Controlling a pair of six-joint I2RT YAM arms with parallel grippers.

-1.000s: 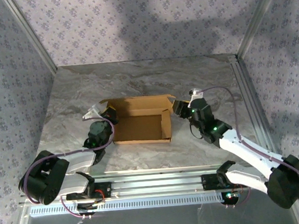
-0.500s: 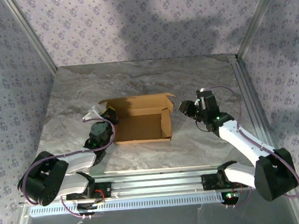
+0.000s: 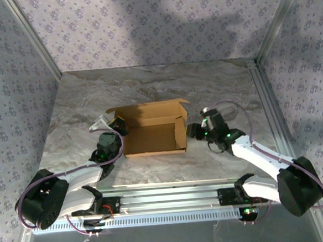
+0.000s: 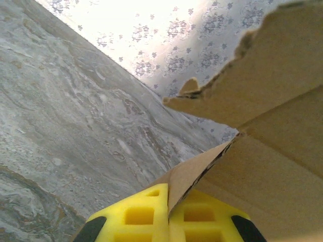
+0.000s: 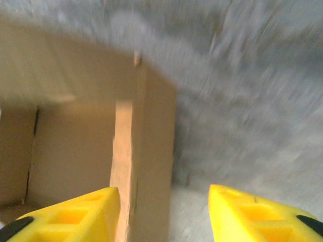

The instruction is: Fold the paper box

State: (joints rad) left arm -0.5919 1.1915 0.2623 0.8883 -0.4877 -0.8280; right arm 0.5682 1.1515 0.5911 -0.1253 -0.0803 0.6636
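Left gripper [image 3: 113, 124] stays clamped on the left wall of the paper box [image 3: 151, 137], its yellow pads [image 4: 159, 227] pinching the cardboard edge and its arm stretched low across the table [image 3: 148, 88]. The box sits mid-table, open-topped with walls raised, and has not shifted. Further right, the right gripper [image 3: 193, 131] has left the far corner flap, swung outward and returned lower, beside the right wall. Its fingers [image 5: 75, 212] are spread, with the wall's end between them in the blurred wrist view. It is probably lining up to press that side panel inward.
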